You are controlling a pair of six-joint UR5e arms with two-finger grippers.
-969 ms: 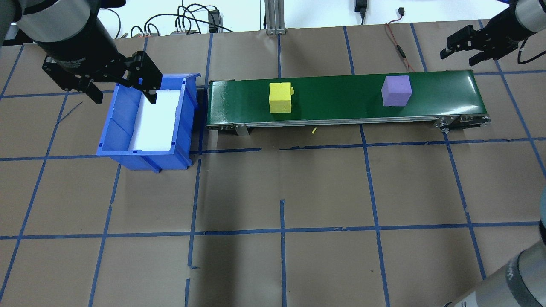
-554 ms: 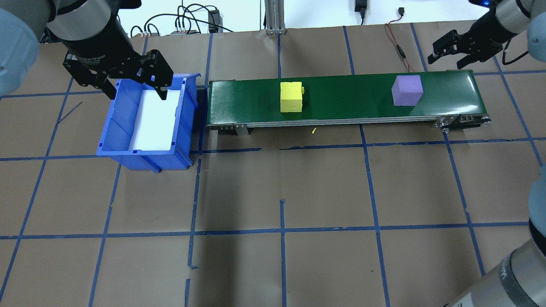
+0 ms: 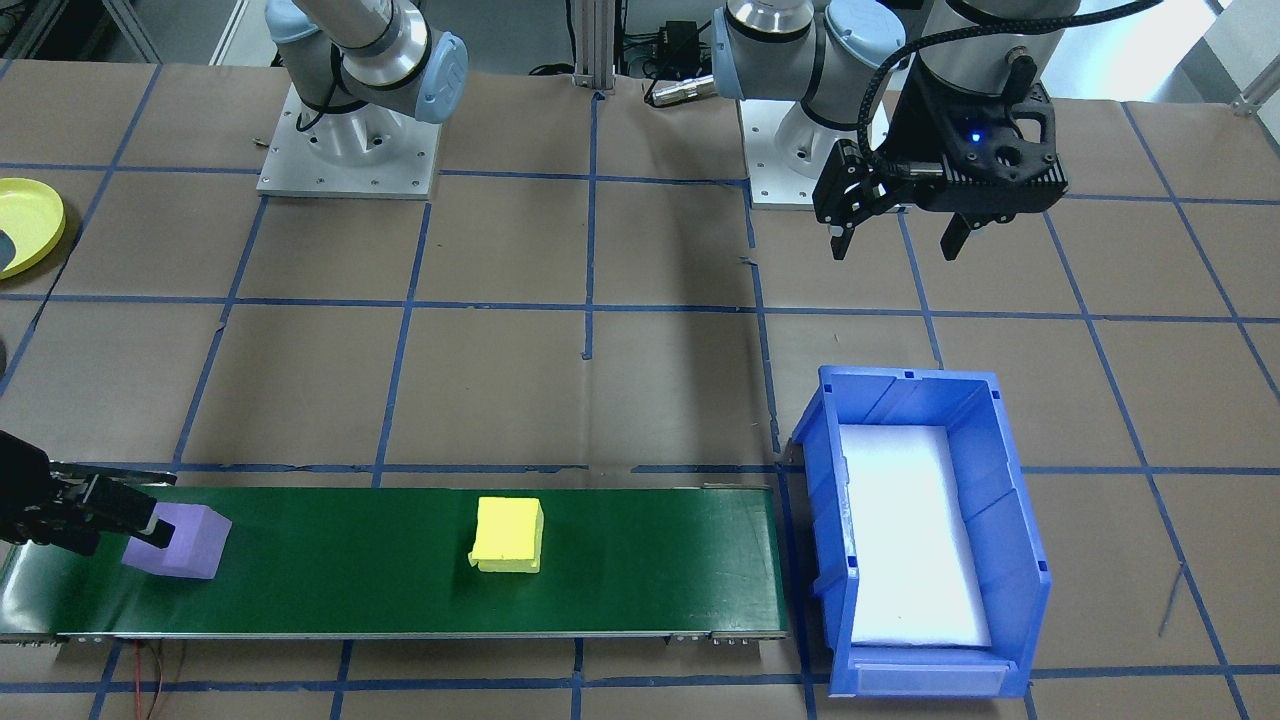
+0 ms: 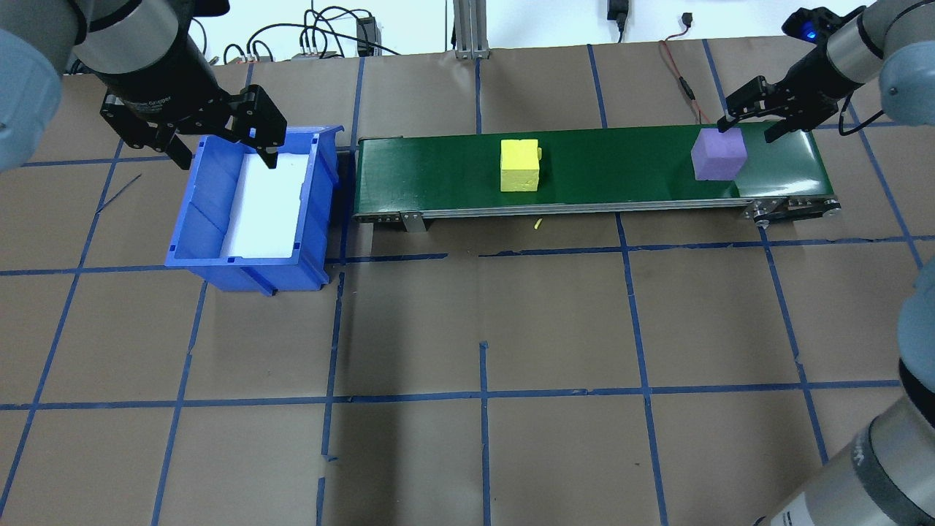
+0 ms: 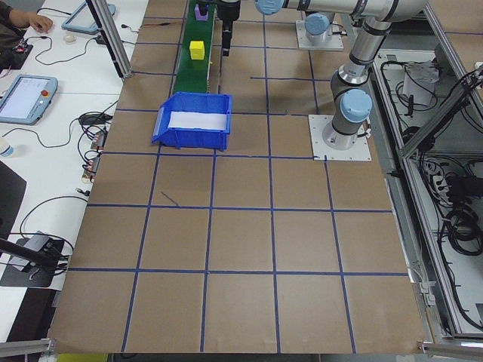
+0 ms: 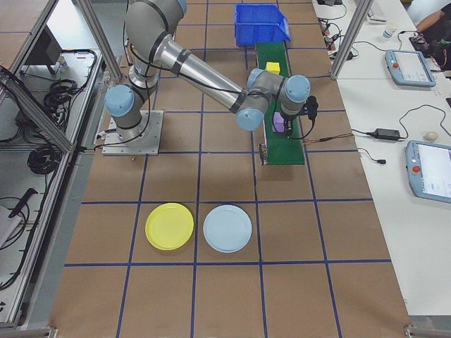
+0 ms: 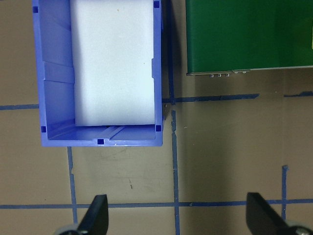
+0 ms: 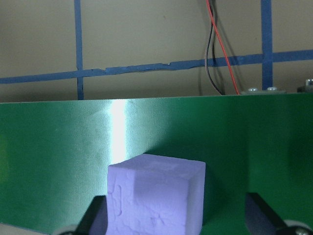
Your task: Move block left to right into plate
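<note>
While the right end effector (image 4: 746, 119) stood wide open just over the purple block (image 4: 719, 155) on the belt (image 4: 621, 186), centring before closure was judged essential; the left end effector (image 4: 219, 150) was held open too.

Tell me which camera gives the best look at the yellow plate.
Exterior right: the yellow plate lies whole on the table beside a pale blue plate. The front-facing view catches only part of it at the edge. The other views miss it.
</note>
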